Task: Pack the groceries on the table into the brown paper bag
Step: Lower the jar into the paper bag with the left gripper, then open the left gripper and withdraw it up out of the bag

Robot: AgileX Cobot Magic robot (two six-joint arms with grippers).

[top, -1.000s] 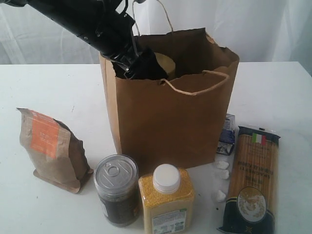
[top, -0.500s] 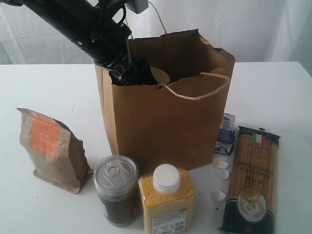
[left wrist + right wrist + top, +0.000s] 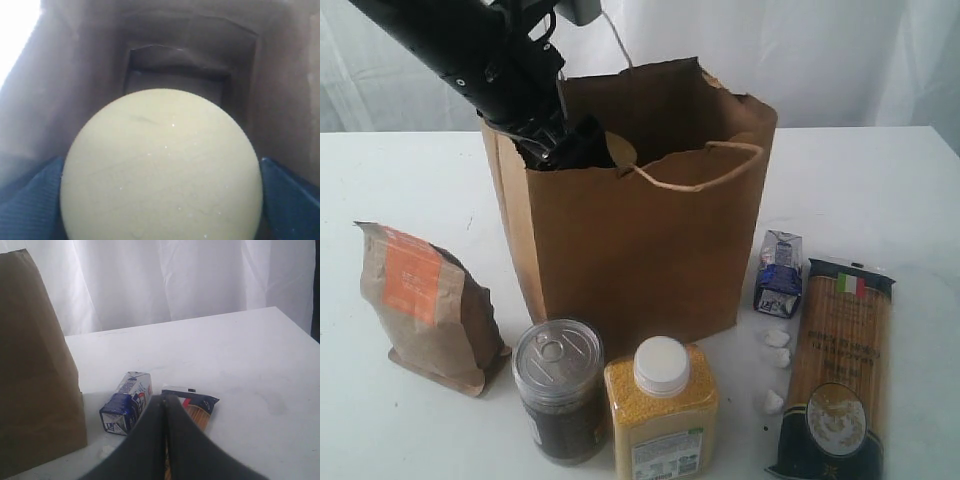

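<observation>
- Ext: L gripper (image 3: 570,148) down in mouth of bag (image 3: 630,250), open around gold-lid jar (image 3: 621,150); lid shows at torn rim. On table (image 3: 880,190) in front: pouch (image 3: 425,305) left, can (image 3: 558,388) beside grain jar (image 3: 660,410). Carton (image 3: 778,272) & spaghetti (image 3: 835,370) right.
- L wrist: blue pads (image 3: 30,205) beside lid both sides; bag's inner walls & floor beyond.
- R wrist: R gripper (image 3: 163,399) closed, fingers pressed together, above table; carton & spaghetti just past tips, bag to one side.

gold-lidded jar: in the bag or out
In, near the top: the gold-lidded jar, between the left pincer's open fingers, has brown paper bag walls all round it.
</observation>
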